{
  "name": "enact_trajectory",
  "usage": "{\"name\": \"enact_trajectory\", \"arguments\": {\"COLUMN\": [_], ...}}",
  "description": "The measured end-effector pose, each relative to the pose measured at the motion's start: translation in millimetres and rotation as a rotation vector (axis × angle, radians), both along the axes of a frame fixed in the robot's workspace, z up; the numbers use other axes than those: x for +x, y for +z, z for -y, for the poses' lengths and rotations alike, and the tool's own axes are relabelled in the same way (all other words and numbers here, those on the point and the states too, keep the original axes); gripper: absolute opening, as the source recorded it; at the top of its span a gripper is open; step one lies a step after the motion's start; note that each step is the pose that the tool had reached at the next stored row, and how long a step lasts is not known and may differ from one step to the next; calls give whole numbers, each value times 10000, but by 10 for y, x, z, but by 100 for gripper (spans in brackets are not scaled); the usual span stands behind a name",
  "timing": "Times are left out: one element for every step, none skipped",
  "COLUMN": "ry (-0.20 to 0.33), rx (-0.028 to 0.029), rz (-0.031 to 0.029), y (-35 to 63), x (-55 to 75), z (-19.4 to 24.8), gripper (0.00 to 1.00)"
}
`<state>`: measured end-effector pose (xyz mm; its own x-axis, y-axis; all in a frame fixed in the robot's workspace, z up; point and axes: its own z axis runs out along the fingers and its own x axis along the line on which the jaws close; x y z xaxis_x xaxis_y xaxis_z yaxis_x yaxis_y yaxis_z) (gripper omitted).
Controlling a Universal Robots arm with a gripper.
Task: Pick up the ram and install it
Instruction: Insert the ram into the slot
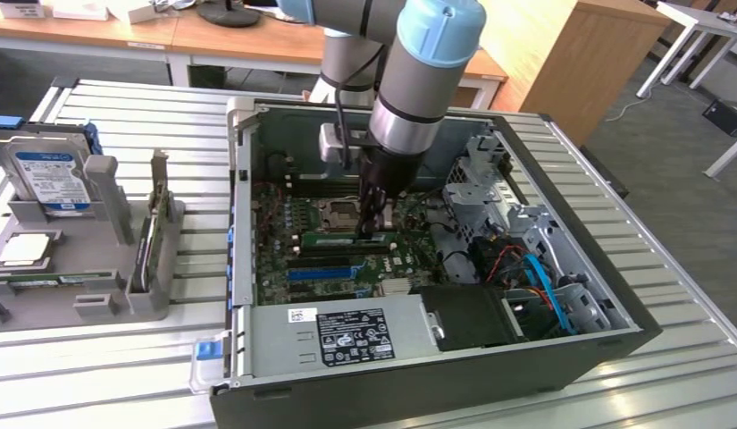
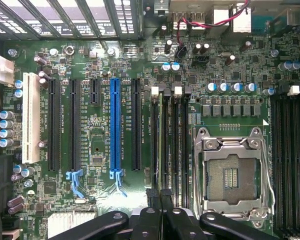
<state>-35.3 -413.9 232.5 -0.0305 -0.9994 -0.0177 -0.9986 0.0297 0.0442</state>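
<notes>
**On the slatted metal counter (image 1: 106, 375): install step in hand**

An open black computer case (image 1: 607, 344) sits on the counter, and your arm reaches straight down into it. Your black two-fingered hand (image 1: 371, 225) has its fingers together, tips over one end of the ram (image 1: 330, 239). The ram is a thin green circuit-board stick with a white label. It stands on edge in a black motherboard slot and stretches toward nine o'clock from the hand in the exterior view. You appear to be seating it, though I cannot tell whether it is fully home. Seating calls for straight, even downward pressure.
</notes>
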Motion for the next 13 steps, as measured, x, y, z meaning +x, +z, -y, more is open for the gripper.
{"name": "enact_trajectory", "arguments": {"ry": [0, 0, 1, 1, 1, 0, 0, -2, -2, -2, -1, -1, 0], "rx": [0, 0, 3, 2, 1, 1, 1, 2, 1, 1, 1, 1, 1], "rz": [0, 0, 1, 1, 0, 0, 0, 0, 0, 0, 1, 6, 11], "y": [14, 23, 23, 24, 24, 24, 24, 24, 24, 24, 24, 24, 24], "x": [0, 0, 0, 1, 1, 0, 0, 0, 0, 0, 0, 0, 1], "z": [0, 0, 1, 6, 15, 22, 29, 31, 31, 31, 29, 25, 19], "gripper": [12, 12, 12, 12, 12, 12, 12, 12, 12, 12, 12, 12, 12]}}
